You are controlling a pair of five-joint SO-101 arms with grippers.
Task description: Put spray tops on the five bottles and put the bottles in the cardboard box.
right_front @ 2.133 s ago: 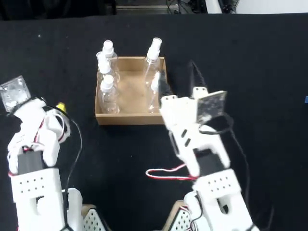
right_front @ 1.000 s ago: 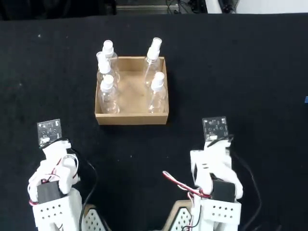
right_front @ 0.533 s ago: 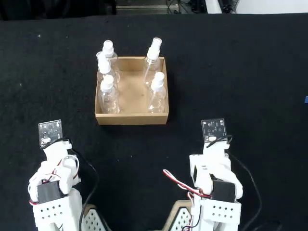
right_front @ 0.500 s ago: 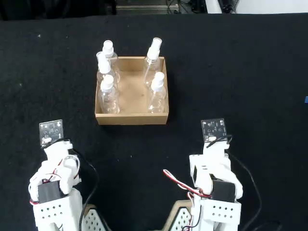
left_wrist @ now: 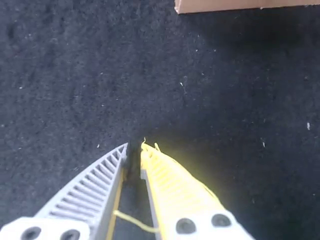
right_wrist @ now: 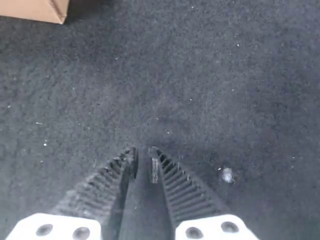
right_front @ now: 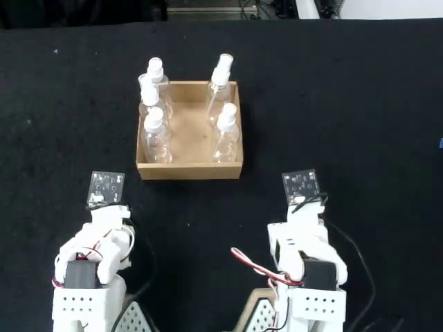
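Sitting in the cardboard box point(right_front: 190, 170) are five capped bottles point(right_front: 156, 137). Left gripper point(left_wrist: 134, 151) and right gripper point(right_wrist: 143, 156) are both pinched closed, empty.

right gripper point(right_wrist: 142, 159): jaws close together, slim gap, over table
table point(right_wrist: 210, 75): black cloth
cardboard box point(right_wrist: 35, 10): corner, well apart
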